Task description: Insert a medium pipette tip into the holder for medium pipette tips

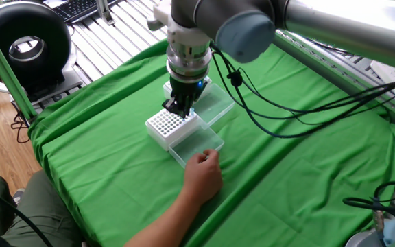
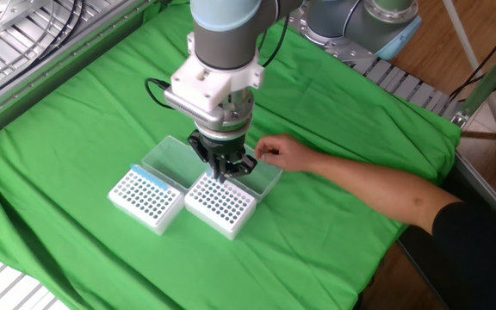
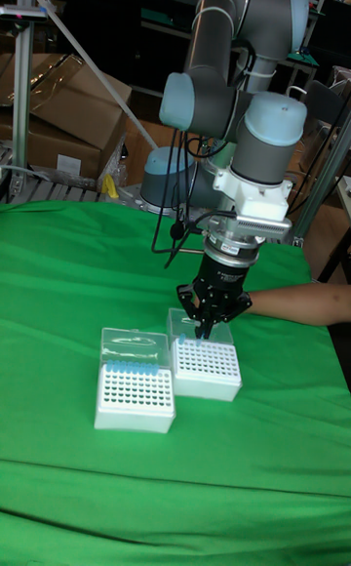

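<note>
Green cloth [image 2: 76,129] covers our table, and on it, going left to right in the other fixed view, we find the look-alike rack [image 2: 146,199] with a blue strip, then the holder [image 2: 220,205], both with clear lids folded back. Our gripper [image 2: 222,175] hangs straight down over the holder's far rows, fingers drawn close together; something thin seems to show between them, probably the tip, but we cannot tell for certain. We judge the upright pose is meant to line it up with a hole. Further right, a hand [image 2: 284,154] rests on the holder's open lid [image 2: 265,182], likely steadying it.
</note>
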Controlling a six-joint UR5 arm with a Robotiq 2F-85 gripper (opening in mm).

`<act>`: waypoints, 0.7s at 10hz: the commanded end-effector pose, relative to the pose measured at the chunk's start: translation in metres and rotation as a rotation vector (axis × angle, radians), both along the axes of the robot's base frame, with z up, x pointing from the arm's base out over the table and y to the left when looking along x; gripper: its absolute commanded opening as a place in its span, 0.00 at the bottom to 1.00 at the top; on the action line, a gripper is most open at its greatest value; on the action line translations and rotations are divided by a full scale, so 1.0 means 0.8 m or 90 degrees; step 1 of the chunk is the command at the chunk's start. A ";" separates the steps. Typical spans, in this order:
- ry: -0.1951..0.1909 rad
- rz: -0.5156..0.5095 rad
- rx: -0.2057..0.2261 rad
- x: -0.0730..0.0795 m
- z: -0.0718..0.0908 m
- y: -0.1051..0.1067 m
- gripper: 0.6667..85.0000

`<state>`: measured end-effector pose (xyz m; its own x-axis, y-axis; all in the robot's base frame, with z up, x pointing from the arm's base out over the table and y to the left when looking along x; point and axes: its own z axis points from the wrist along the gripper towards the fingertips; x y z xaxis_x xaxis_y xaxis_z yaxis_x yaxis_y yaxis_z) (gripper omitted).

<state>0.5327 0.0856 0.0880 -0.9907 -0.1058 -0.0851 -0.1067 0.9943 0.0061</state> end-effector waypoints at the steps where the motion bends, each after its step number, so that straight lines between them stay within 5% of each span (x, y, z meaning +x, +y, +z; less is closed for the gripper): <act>1: 0.012 0.001 0.007 0.004 0.029 -0.004 0.04; 7: 0.047 0.023 0.010 0.016 0.100 -0.014 0.02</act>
<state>0.5428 0.0744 0.1469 -0.9906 -0.1334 -0.0289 -0.1339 0.9909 0.0137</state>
